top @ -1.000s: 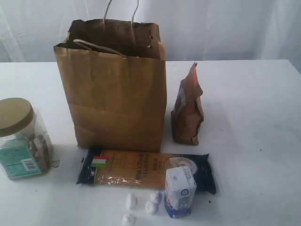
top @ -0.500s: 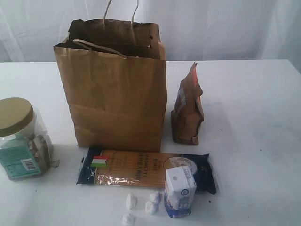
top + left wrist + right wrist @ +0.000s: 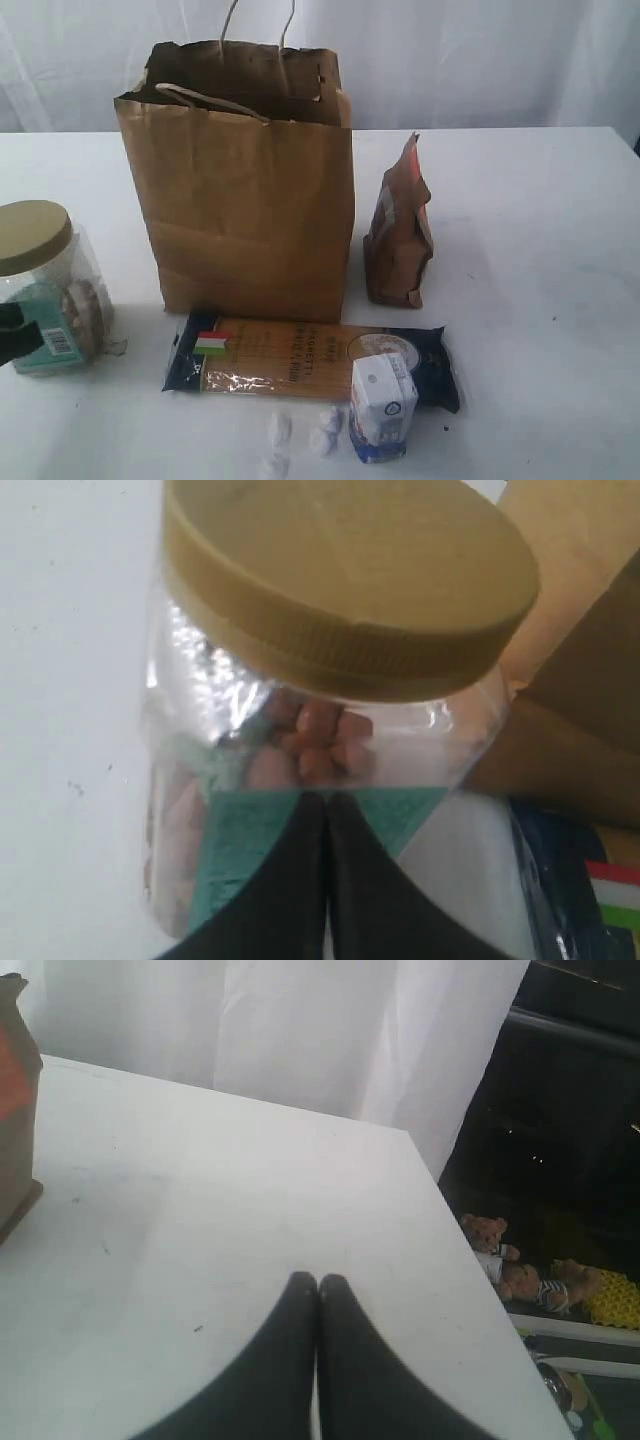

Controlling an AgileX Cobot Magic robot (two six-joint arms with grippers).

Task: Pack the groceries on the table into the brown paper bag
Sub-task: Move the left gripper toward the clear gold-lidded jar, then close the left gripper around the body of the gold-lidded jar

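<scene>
Your left tool (image 3: 325, 798) pinched closed on nothing, tips close up to the gold-lidded clear jar (image 3: 330, 630) at the far left of the counter (image 3: 530, 250), your right tool (image 3: 317, 1280) likewise closed and empty over the counter, brown paper bag (image 3: 240, 200) upright mid-counter, spaghetti packet (image 3: 300, 365) flat just in front of it.

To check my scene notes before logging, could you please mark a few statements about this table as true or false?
1. The bag stands upright, mouth open. True.
2. The pouch lies flat. False: it stands upright, right of the bag.
3. The spaghetti packet lies flat in front of the bag. True.
4. The jar has no lid. False: its gold lid is on.
5. The right tool grips the carton. False: it is shut and empty above the table; the carton stands by the packet.
</scene>
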